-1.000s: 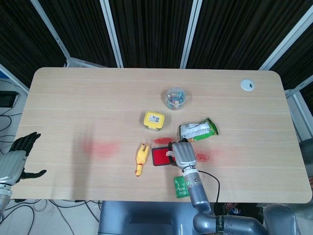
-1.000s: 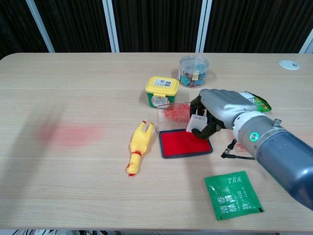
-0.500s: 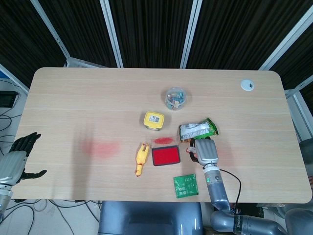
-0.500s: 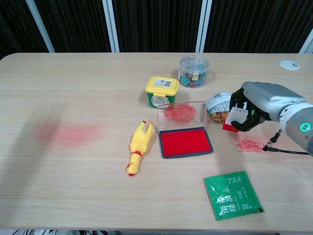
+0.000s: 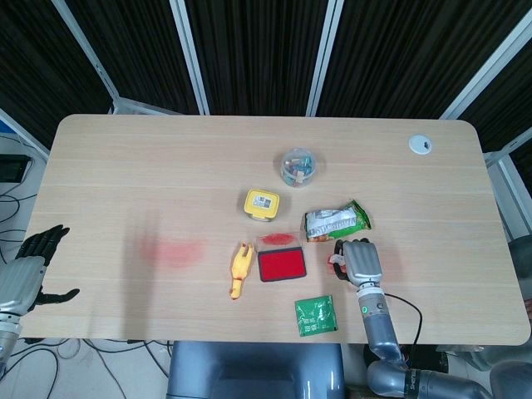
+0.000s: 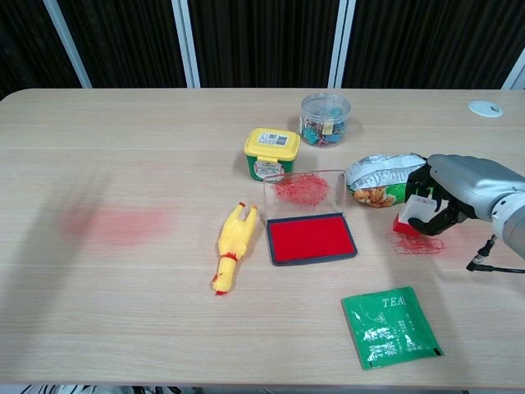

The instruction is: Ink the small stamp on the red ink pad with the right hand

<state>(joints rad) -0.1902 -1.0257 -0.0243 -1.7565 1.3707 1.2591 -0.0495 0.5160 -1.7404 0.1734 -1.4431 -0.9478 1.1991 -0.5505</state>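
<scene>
The red ink pad [image 6: 310, 238] [image 5: 282, 265] lies open in its dark tray at the table's middle front, its clear lid [image 6: 304, 190] standing up behind it smeared with red. My right hand [image 6: 456, 190] [image 5: 358, 261] is to the right of the pad and grips the small white stamp with a red base [image 6: 413, 216]. The stamp's base sits low over a red ink scribble [image 6: 417, 244] on the table. My left hand [image 5: 27, 270] hangs with fingers apart off the table's left front corner, holding nothing.
A yellow rubber chicken [image 6: 232, 245] lies left of the pad. Behind it stand a yellow-lidded tub [image 6: 271, 151] and a clear jar of clips [image 6: 324, 119]. A snack bag [image 6: 379, 176] lies by my right hand, a green tea packet [image 6: 390, 326] in front. A red smear [image 6: 119, 223] marks the left.
My right hand carried the stamp from the ink pad rightward, then held it just above the red scribble on the table. The left hand stayed put.
</scene>
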